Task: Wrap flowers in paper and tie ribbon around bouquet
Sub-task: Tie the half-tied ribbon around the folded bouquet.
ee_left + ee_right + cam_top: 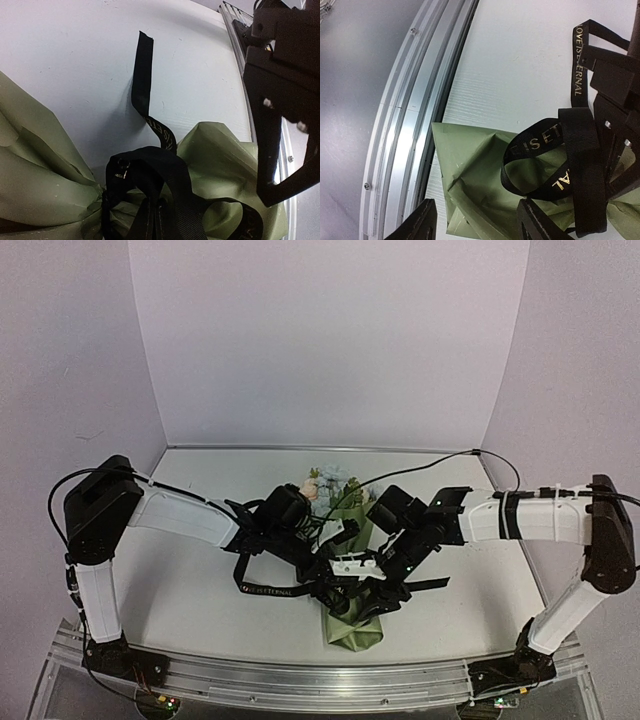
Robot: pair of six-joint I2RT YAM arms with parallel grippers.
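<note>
I'm looking down at a flat white table [190, 580] with one bundle lying near its middle: the bouquet [352, 632], a cone of olive-green paper on its side. Its flowers [325, 486] point to the far wall. A narrow black fabric ribbon with pale lettering [268, 590] trails flat on the table left of the bouquet. A ribbed aluminium rail [300, 675] edges the table just past the bouquet's crumpled stem end.

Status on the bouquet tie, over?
Left claw shut on ribbon. Right claw open over bouquet. Ribbon looped, ends loose. Claws crowded together.
</note>
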